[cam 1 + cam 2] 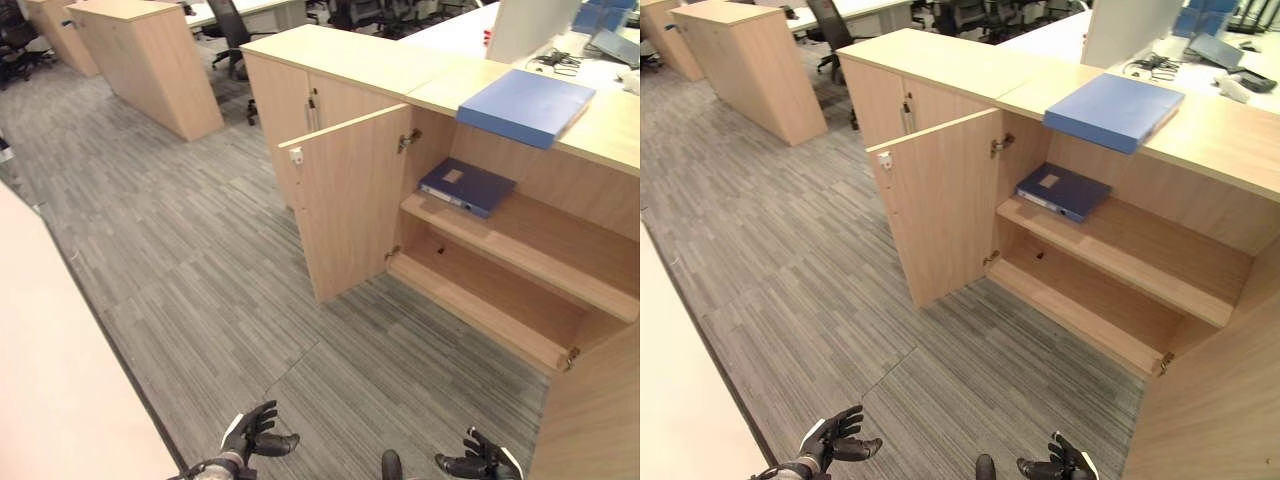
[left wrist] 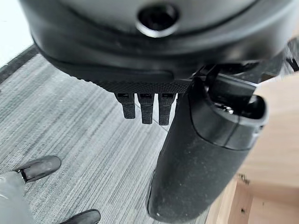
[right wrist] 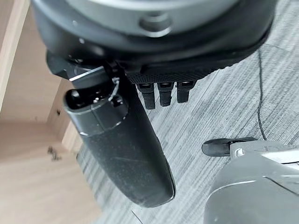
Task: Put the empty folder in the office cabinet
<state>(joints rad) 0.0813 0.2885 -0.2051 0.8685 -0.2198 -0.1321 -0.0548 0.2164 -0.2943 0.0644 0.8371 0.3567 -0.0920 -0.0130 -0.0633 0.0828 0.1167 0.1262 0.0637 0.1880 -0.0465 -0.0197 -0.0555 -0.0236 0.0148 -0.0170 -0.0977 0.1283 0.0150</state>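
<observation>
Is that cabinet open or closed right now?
Open: the cabinet door is swung outward, showing both shelves and a dark blue binder.

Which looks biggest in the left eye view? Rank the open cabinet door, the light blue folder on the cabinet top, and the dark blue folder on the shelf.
1. Open cabinet door, clearly largest.
2. Light blue folder.
3. Dark blue folder, smallest as seen, though set deeper, so true size is unsure.

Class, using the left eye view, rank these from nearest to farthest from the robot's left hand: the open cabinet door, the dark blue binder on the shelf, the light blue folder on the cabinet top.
From the left hand:
1. Open cabinet door, swung out ahead.
2. Dark blue binder, on the upper shelf.
3. Light blue folder, on the cabinet top, farther right.
</observation>
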